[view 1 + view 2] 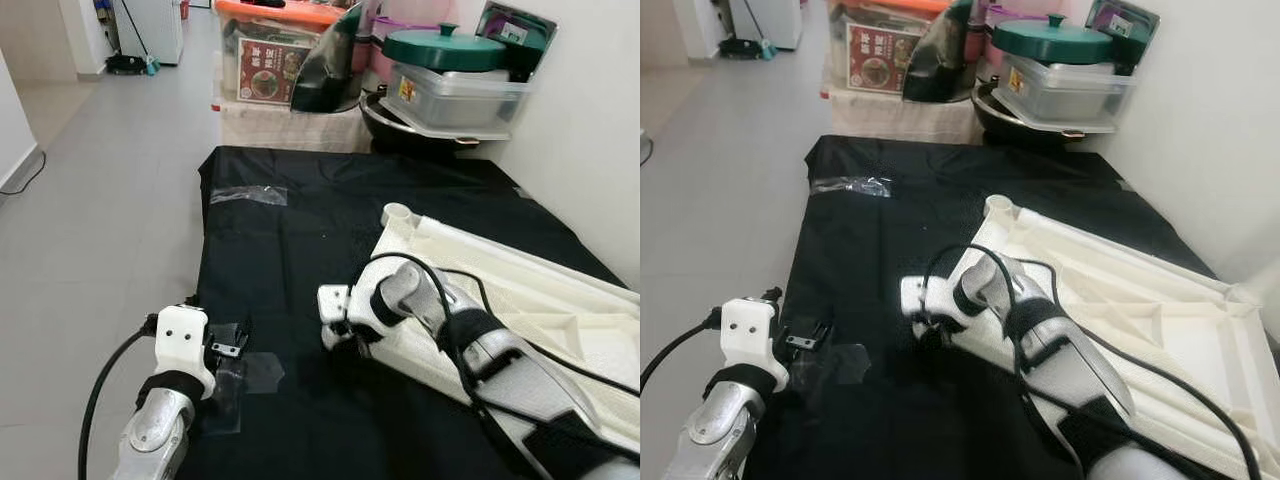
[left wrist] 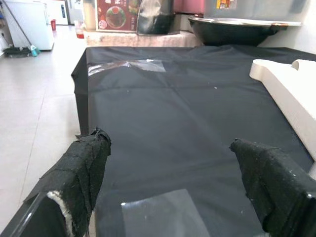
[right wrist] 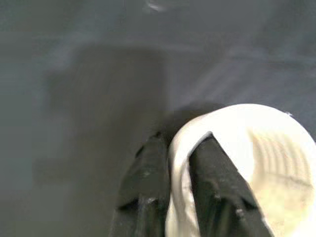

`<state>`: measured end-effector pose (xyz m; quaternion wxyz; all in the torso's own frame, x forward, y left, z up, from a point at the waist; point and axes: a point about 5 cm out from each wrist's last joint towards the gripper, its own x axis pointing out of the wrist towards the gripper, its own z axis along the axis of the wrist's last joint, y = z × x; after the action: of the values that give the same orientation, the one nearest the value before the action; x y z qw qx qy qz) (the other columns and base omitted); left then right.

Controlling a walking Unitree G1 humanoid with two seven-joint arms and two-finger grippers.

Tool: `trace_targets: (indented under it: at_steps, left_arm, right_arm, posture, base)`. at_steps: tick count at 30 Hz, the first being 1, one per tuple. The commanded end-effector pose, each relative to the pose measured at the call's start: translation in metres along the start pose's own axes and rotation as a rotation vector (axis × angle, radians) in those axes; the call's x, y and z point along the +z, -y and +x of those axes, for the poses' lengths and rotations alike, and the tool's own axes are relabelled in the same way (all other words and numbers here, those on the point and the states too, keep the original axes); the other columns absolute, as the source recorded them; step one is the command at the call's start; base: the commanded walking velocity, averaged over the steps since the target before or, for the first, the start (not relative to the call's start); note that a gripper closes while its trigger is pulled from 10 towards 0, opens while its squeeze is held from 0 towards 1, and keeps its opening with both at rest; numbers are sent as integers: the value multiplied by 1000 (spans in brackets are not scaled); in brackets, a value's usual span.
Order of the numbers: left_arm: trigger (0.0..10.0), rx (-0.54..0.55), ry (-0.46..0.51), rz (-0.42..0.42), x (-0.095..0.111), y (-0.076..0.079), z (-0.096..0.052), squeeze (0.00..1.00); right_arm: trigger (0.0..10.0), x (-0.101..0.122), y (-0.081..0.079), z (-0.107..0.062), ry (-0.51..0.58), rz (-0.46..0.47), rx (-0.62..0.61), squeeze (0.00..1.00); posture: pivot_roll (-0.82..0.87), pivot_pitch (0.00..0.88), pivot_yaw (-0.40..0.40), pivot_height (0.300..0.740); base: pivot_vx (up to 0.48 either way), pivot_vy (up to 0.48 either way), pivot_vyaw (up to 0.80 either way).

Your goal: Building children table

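A white plastic table top (image 1: 530, 290) lies upside down on a black cloth (image 1: 290, 250), with a round leg socket (image 1: 397, 213) at its far corner. My right gripper (image 1: 338, 336) is at the top's near left corner. In the right wrist view its fingers (image 3: 148, 163) are shut on the rim of a round white socket (image 3: 256, 163), one finger inside the wall and one outside. My left gripper (image 1: 228, 345) rests on the cloth's near left part, open (image 2: 170, 148), with nothing between its fingers.
A clear tape patch (image 1: 262, 372) lies under the left gripper and another (image 1: 248, 196) farther back. Boxes, a wok and a green-lidded pot (image 1: 445, 48) crowd the far edge. A white wall (image 1: 600, 120) runs along the right; tiled floor (image 1: 100, 200) lies left.
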<state>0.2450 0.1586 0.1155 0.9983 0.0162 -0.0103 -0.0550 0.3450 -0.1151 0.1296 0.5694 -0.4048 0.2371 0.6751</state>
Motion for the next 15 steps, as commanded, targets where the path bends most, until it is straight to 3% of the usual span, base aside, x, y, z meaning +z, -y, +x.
trace_targets:
  at_steps: [1,2,4,5,6,8,13,14,15]
  left_arm:
    - [10000,-12,-24,-4,-5,5,-2,0]
    - [10000,-12,-24,-4,-5,5,-2,0]
    - [10000,-15,-28,-6,-6,5,-2,0]
    - [10000,-15,-28,-6,-6,5,-2,0]
    - [10000,-21,-33,-5,-7,6,-2,0]
    - [10000,-26,-35,-3,-8,7,-2,0]
    - [10000,-27,-38,1,-8,6,-1,0]
    - [10000,-28,-41,3,-9,6,-1,0]
    - [10000,-28,-43,5,-9,6,-1,0]
  right_arm:
    - [0,-2,-13,2,11,-63,122,0]
    - [0,-2,-13,2,11,-63,122,0]
    - [0,-16,-40,-10,3,-135,225,0]
    - [0,-16,-40,-10,3,-135,225,0]
    - [0,-22,-65,-23,-7,-190,293,4]
    - [0,-23,-79,-33,-7,-217,314,0]
    - [0,-24,-91,-43,7,-246,307,0]
    - [3216,-24,-92,-43,9,-253,291,0]
    - [3216,-24,-92,-43,10,-256,279,0]
  posture:
    - [98,0,-148,740]
    - [98,0,-148,740]
    - [74,0,-136,740]
    - [74,0,-136,740]
    - [71,0,-135,740]
    - [66,0,-133,740]
    - [59,0,-130,740]
    - [49,0,-127,740]
    - [49,0,-127,740]
  base:
    - [0,0,0]
    - [0,0,0]
    - [0,0,0]
    - [0,0,0]
    - [0,0,0]
    - [0,0,0]
    - [0,0,0]
    - [0,0,0]
    - [0,0,0]
